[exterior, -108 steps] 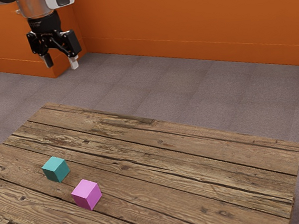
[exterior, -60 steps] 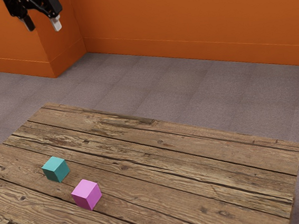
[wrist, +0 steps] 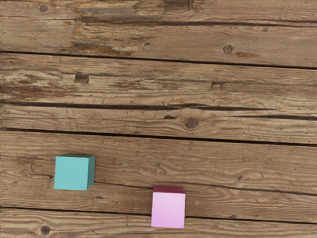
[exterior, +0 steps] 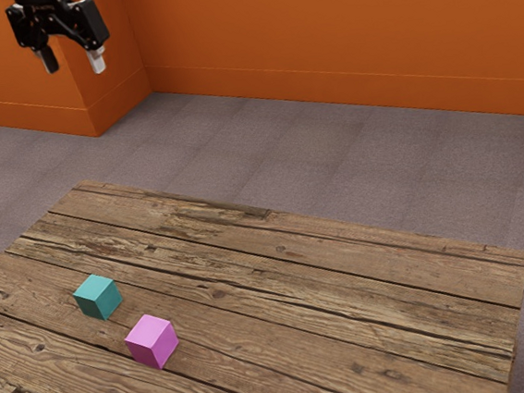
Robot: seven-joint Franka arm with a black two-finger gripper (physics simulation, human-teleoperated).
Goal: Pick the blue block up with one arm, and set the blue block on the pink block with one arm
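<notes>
Black jaws hang high in the exterior view's upper left corner, pointing downward, in front of a jutting orange wall corner (exterior: pixel 103 91). They stand wide apart with nothing between them. One of the fingers (exterior: pixel 47 60) is dark to its tip, and the other ends in a pale pad.

Below and well apart from the jaws lies the rough, weathered brown plank table (exterior: pixel 344 272), its boards split by dark cracks and dotted with knots. Seen from the wrist camera, the same planks (wrist: pixel 198 74) run across under the hand.

The small cube-shaped blue-green block (exterior: pixel 98 297) rests flat on the table toward the exterior view's left, untouched and far from the jaws. Near it, toward the exterior view's lower right, sits the cube-shaped pink block (exterior: pixel 151 341), also flat on the wood. The two blocks are close together but do not touch; a strip of bare plank shows between them.

The wrist view looks down on both from above. There the blue-green block (wrist: pixel 73 172) shows its top face and a thin darker side, and the pink block (wrist: pixel 168 207) shows its top face with a narrow dark maroon side. A dark plank seam passes between them. Neither block is stacked on the other.

Beyond the table's far edge spreads a grey carpeted floor (exterior: pixel 285 148), and behind that rises the plain orange wall (exterior: pixel 338 22) with a low skirting band along its base.
</notes>
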